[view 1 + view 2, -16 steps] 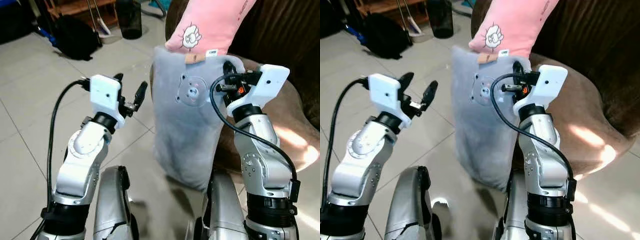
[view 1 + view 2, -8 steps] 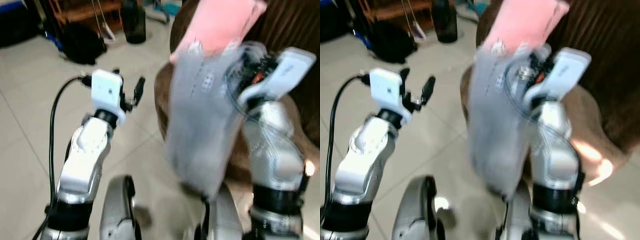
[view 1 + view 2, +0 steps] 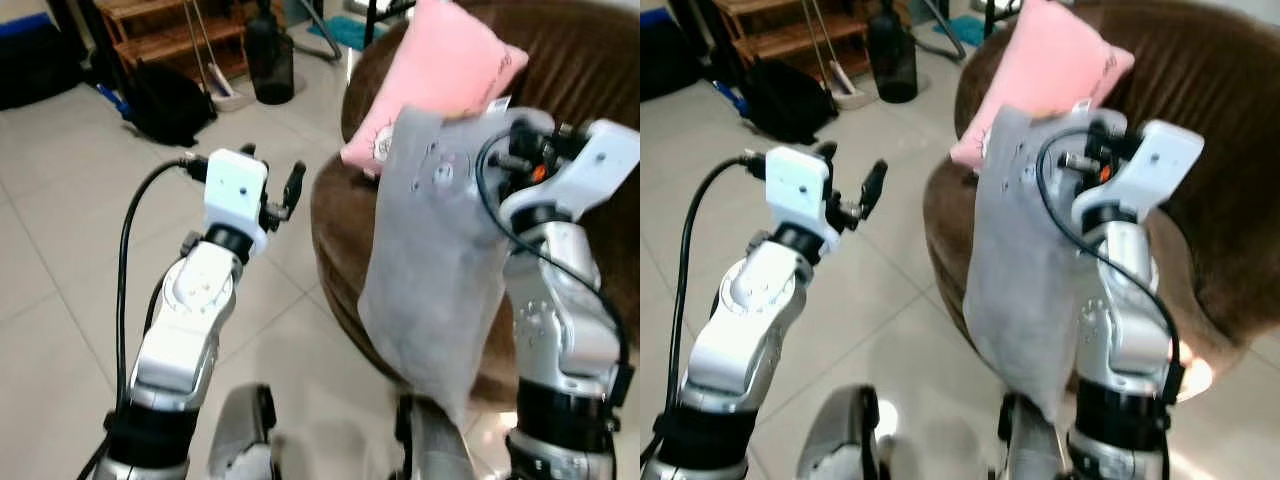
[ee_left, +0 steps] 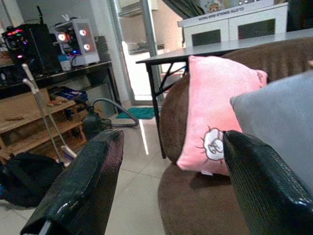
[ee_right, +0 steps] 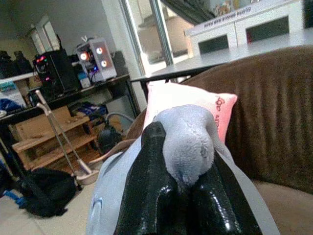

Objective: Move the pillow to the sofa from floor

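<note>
The right gripper (image 5: 183,196) is clamped tight on the top edge of the grey pillow (image 3: 430,270), a tuft of fabric bulging between its fingers; the pillow hangs clear of the floor (image 3: 60,260) at about 3 o'clock, in front of the brown sofa (image 3: 345,215); a pink pillow (image 3: 435,80) leans on the sofa at 1 o'clock, just behind the grey one; the left gripper (image 3: 272,185) is raised at 10 o'clock, fingers spread wide, holding nothing.
</note>
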### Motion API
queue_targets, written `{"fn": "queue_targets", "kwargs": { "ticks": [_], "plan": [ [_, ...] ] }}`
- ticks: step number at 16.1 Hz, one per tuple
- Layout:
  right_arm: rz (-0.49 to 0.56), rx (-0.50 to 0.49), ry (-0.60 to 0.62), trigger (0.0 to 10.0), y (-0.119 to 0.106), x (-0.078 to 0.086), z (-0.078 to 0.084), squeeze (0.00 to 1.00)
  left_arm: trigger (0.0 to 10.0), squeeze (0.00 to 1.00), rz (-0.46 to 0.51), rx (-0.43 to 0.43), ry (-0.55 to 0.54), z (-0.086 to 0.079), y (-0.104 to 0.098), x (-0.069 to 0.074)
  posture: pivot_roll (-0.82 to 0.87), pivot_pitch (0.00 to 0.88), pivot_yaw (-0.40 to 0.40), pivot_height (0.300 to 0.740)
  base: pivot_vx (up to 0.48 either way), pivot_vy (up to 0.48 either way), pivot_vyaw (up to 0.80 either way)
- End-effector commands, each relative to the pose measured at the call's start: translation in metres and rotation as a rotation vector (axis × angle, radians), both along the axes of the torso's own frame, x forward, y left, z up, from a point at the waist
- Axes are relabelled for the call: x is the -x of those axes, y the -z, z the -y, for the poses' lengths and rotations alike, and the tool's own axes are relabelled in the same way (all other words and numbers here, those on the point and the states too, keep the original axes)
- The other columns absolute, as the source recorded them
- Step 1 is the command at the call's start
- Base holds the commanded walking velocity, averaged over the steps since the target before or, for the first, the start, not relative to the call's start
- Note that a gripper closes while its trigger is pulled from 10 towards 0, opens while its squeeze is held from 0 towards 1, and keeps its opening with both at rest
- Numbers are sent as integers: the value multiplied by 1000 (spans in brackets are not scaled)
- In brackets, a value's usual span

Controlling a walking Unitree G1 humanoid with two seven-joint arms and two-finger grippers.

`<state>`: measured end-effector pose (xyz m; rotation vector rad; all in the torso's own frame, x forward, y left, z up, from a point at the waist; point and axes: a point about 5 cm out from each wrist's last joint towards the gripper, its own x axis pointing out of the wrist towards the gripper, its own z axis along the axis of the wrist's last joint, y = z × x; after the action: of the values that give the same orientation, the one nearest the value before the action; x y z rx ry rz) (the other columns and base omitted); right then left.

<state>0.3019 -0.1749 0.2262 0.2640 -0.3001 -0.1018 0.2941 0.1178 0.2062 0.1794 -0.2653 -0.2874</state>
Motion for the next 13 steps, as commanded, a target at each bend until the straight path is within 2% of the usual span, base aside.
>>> {"fn": "queue_targets", "kwargs": {
  "ticks": [1,3,6,7,9,13],
  "plan": [
    [38,-7,3,10000,-8,4,-2,0,10000,0,7,-13,-4,-2,1,0,-35,0,34,675,0,0,0],
    [73,-28,5,10000,-16,7,-2,0,10000,0,9,-21,4,-2,1,-2,-40,0,48,695,0,0,0],
    [200,-72,-35,10000,-49,12,-5,0,10000,0,13,-18,15,-1,0,-4,-44,0,50,725,0,0,0],
    [206,-73,-42,10000,-49,12,-4,0,10000,0,17,-16,16,-1,0,-4,-42,0,47,735,0,0,0],
    [127,-63,-26,10000,-28,9,-3,0,10000,0,31,-17,15,-1,-2,-3,-37,0,43,740,0,0,0],
    [29,-61,-63,10000,-2,9,-14,0,10000,0,25,-15,24,-6,0,-4,-34,0,46,740,60,0,0]
  ]
}}
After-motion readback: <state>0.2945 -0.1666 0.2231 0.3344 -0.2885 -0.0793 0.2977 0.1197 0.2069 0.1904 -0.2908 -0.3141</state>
